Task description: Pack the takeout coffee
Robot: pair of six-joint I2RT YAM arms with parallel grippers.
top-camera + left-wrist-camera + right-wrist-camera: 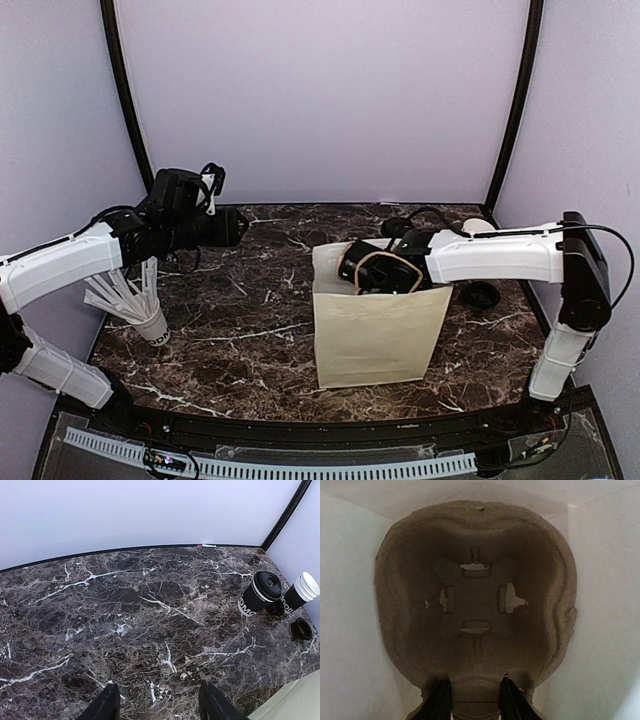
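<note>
Coffee cups (263, 594) stood unpacked outside the bag (375, 335); your right gripper (472, 694) pinched the pulp tray (475, 597) inside it, your left gripper (159, 701) hung part-open and empty.

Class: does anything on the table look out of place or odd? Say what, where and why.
Yes: the far-right cup stands uncapped, white rim showing, while a black lid lies loose on the marble table beside it. The neighbouring cup is lidded.

Robot test cell in a lab, plain pale walls (320, 100) with black corner posts (125, 90), dark marble-patterned tabletop (250, 290), white left arm (60, 265) and right arm (500, 255) based at its near edge, slotted white strip (300, 468) in front
</note>
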